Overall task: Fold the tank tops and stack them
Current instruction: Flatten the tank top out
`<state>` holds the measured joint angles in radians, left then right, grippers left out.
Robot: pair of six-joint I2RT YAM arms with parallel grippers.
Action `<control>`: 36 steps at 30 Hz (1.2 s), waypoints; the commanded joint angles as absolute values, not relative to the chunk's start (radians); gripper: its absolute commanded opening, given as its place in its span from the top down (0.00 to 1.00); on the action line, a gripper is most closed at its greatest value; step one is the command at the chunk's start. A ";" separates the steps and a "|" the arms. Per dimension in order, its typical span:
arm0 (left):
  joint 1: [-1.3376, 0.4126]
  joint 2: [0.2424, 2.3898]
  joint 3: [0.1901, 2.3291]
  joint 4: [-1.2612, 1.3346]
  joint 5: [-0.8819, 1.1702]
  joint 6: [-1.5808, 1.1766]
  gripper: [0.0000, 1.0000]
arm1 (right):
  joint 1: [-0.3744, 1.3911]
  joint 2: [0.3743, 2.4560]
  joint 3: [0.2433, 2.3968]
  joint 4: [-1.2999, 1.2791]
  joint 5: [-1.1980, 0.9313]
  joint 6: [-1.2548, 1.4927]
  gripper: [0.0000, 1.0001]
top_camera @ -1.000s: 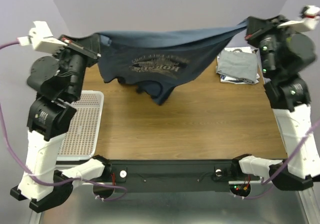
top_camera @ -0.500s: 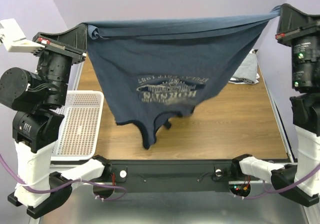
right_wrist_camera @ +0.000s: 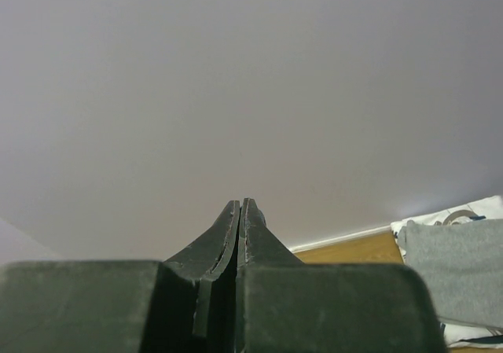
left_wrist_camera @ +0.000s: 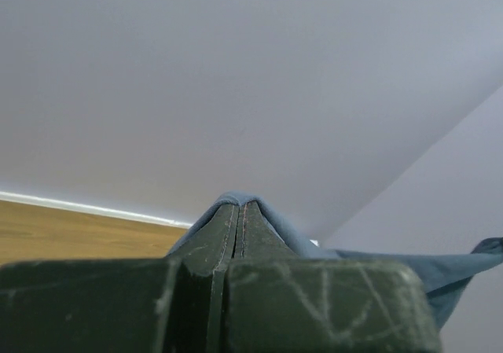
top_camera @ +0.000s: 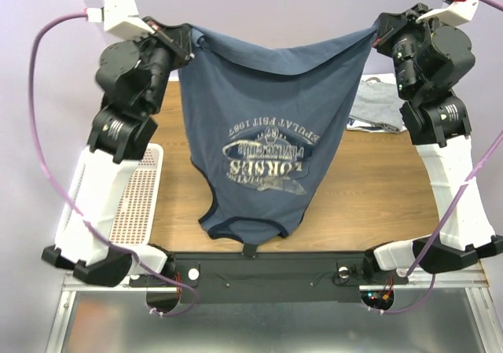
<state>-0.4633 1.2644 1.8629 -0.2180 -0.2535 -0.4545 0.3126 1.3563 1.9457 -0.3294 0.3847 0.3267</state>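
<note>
Held the slate-blue tank top (top_camera: 263, 141) aloft above the worktop (top_camera: 369, 196), spread between two raised corners. Had the left pincer (top_camera: 187, 42) clamped on one corner and the right pincer (top_camera: 376, 32) clamped on the other. Showed the printed lettering (top_camera: 267, 152) upside down, neckline hanging low near the front edge. Noted a folded grey tank top (top_camera: 379, 108) lying far right and a white mesh basket (top_camera: 135, 204) at the left.
</note>
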 commanded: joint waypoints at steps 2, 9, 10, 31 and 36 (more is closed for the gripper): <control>-0.401 1.330 1.953 -0.081 -0.167 -0.413 1.00 | 0.305 1.405 1.999 -0.201 0.413 0.291 1.00; -0.186 1.751 2.255 0.075 0.142 -0.561 1.00 | 0.278 1.806 2.361 -0.144 0.359 0.268 1.00; -0.170 1.829 2.357 0.084 0.234 -0.583 1.00 | 0.262 1.860 2.435 -0.144 0.347 0.270 1.00; -0.009 1.672 1.955 0.695 0.545 -0.911 1.00 | 0.222 1.528 1.846 0.296 0.411 0.261 1.00; -0.029 1.490 1.420 0.755 0.526 -0.953 1.00 | 0.221 1.303 1.443 0.227 0.443 0.383 1.00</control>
